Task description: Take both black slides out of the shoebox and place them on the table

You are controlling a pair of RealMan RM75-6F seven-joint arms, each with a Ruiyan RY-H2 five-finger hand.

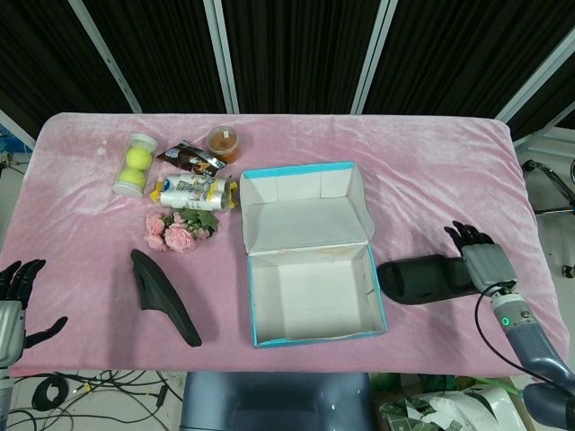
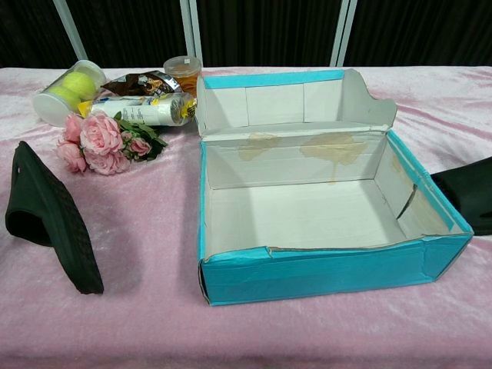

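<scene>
Head view: right hand fingers open at end of black slide on table; left hand splayed, empty.

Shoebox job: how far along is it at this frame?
The shoebox is empty. One slide lies alone on the table, left of the box. The other slide is down beside the box, with the right hand at its end; only withdrawing is left.
</scene>
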